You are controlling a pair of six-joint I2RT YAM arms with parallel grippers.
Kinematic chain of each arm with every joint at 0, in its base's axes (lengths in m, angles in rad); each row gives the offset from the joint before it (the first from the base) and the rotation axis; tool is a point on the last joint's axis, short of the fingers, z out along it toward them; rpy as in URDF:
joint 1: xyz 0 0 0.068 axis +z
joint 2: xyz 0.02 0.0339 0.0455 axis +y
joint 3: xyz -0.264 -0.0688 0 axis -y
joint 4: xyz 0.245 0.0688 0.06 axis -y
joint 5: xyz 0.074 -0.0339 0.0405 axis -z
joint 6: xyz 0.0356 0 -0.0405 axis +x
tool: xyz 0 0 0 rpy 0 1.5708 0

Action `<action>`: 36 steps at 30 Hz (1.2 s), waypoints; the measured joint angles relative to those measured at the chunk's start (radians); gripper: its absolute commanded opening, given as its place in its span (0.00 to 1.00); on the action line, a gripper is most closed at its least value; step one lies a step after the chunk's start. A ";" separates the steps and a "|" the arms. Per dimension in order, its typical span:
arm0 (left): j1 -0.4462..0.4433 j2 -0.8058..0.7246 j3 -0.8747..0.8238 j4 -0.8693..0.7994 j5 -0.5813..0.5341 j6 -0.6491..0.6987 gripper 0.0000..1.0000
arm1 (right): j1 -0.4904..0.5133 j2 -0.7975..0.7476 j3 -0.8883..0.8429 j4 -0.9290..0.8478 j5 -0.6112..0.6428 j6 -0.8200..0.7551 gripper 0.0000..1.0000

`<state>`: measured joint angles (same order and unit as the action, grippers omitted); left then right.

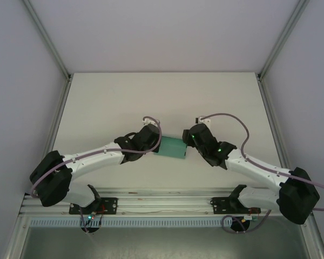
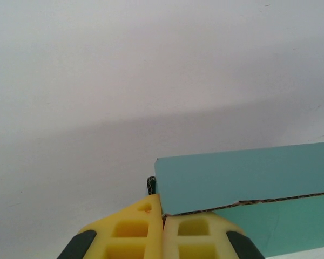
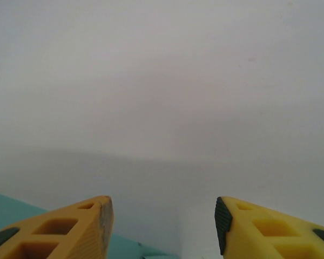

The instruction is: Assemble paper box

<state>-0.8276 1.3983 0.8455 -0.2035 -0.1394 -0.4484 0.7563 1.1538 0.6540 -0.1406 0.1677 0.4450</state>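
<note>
**Two robot arms meet at a teal paper box in the middle of a white counter**

At the bottom of the overhead view, a metal rail [image 1: 162, 208] runs across the near edge. The left arm [image 1: 86, 162] rises from it at lower left and the right arm [image 1: 259, 170] at lower right. Both arms lean inward and meet at the centre of the frame.

Between them lies the paper box [image 1: 171, 147], a small teal rectangle with one arm tip at each end.

In the left wrist view, the left jaws are pressed together at the bottom centre. Their yellow fingers [image 2: 135, 232] meet in a thin seam, and the lower left corner of the teal card sits right at the tips, apparently pinched. The card stretches off to the right edge, showing a rough, corrugated edge.

In the right wrist view, the right jaws are spread wide. Their yellow fingers [image 3: 70, 226] hold nothing, and a sliver of teal shows at lower left behind one finger.

Beyond the box, the pale counter [image 1: 162, 97] runs back to grey walls.
</note>
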 measured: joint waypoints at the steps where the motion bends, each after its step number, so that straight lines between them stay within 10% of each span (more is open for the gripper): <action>1: -0.002 -0.005 -0.003 0.000 0.000 0.001 0.04 | 0.000 0.007 -0.022 0.012 -0.012 -0.002 0.52; 18: -0.012 -0.176 -0.009 -0.230 0.074 0.056 0.96 | 0.008 0.022 -0.097 0.150 -0.033 -0.011 0.50; 30: 0.182 -0.117 0.056 -0.161 0.232 -0.035 0.89 | 0.018 0.022 -0.114 0.190 -0.021 -0.065 0.50; 36: 0.195 -0.098 -0.025 -0.103 0.306 -0.068 0.71 | 0.019 0.016 -0.120 0.195 -0.021 -0.072 0.50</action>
<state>-0.6323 1.3006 0.8207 -0.3061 0.1661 -0.5159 0.7757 1.1694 0.5339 0.0540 0.1467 0.3729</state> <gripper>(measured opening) 0.750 0.503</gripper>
